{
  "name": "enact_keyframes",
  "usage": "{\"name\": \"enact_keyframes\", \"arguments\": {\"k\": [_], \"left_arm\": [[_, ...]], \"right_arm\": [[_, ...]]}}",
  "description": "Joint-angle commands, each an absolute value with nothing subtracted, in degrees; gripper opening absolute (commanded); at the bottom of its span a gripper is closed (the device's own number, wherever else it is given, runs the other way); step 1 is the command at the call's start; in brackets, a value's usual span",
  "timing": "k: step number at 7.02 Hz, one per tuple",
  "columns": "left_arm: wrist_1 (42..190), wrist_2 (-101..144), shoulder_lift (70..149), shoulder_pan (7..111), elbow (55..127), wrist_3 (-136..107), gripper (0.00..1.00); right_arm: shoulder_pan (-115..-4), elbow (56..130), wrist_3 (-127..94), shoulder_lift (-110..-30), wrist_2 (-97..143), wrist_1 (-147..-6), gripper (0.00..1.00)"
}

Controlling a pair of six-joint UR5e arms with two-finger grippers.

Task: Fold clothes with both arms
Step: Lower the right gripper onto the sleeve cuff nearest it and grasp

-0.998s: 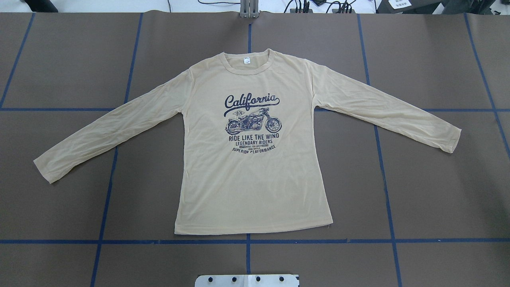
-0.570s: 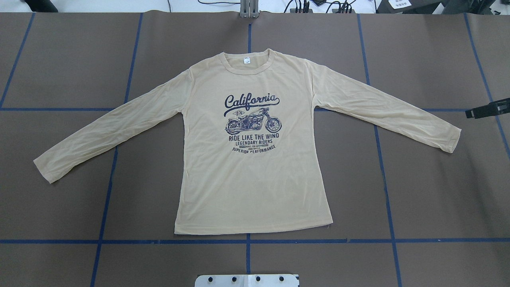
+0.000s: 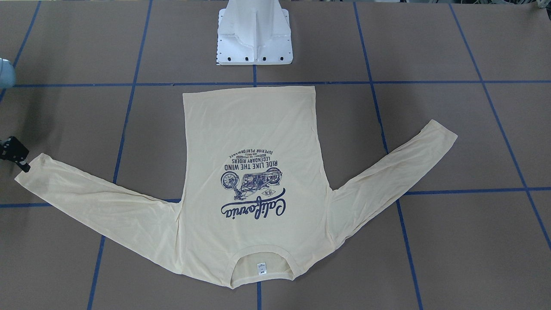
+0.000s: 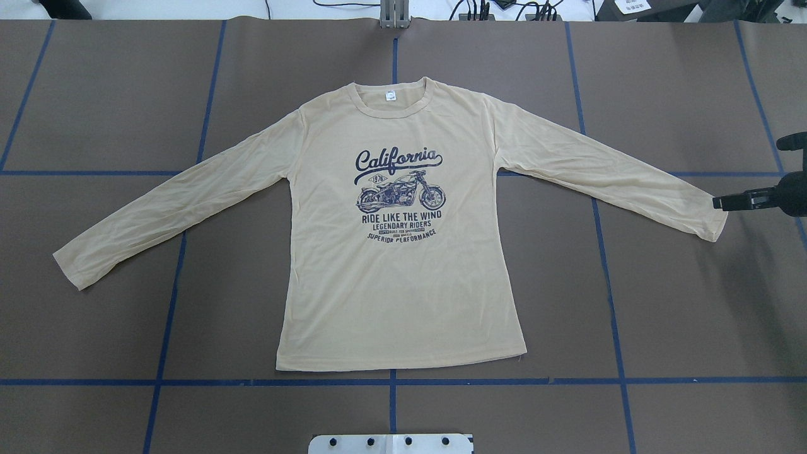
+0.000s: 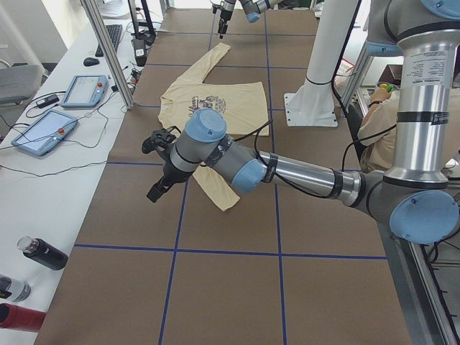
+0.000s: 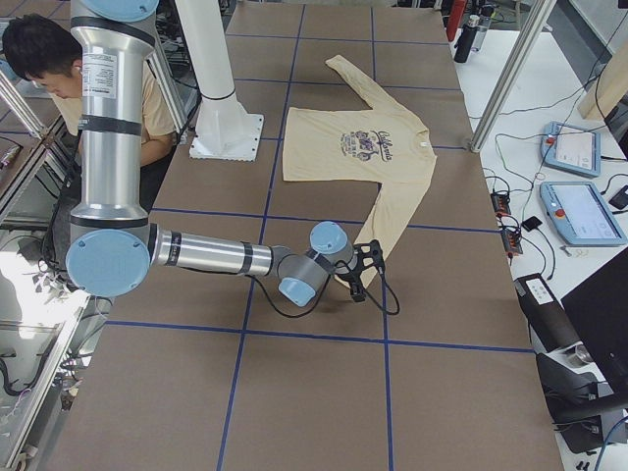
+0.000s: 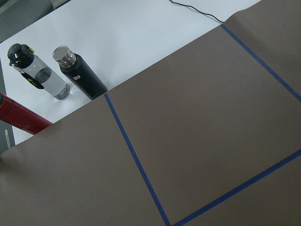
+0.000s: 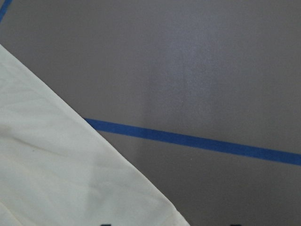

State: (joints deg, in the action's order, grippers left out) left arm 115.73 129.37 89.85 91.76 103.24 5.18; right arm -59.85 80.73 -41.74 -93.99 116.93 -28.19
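Right pincer [image 4: 719, 203], jaws apart, hovered just beside the 3 o'clock cuff of the T-shirt [image 4: 397, 284], seemingly poised to seize that sleeve. Left pincer [image 5: 157, 188], grip state indiscernible, hung beyond the 9 o'clock sleeve; the T-shirt lay flat on the counter [image 4: 662, 302].

Clear bottle [image 7: 44, 79] and black bottle [image 7: 84, 77] (both capped) sit beside the brown mat [image 7: 202, 117].

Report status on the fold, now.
Right gripper at sleeve cuff, open. Left gripper over bare table, off shirt. Shirt flat, unfolded. Nothing on it.
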Motion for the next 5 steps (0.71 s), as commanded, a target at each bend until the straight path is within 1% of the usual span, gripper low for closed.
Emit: {"name": "enact_keyframes", "arguments": {"k": [1, 3, 4, 5], "left_arm": [[115.75, 129.37, 89.82, 91.76, 103.18, 5.27, 1.00], [115.75, 129.37, 89.74, 91.76, 103.18, 5.27, 1.00], [115.75, 129.37, 89.74, 91.76, 103.18, 5.27, 1.00], [115.75, 129.37, 89.74, 91.76, 103.10, 5.27, 1.00]], "right_arm": [[-57.49, 80.42, -42.98, -93.96, 114.44, -27.07, 0.80], [-57.31, 80.07, -42.98, -93.60, 113.65, -27.16, 0.62], [-57.30, 79.98, -42.89, -93.60, 113.47, -27.07, 0.59], [-57.30, 80.07, -42.80, -93.69, 113.12, -27.16, 0.59]]}}
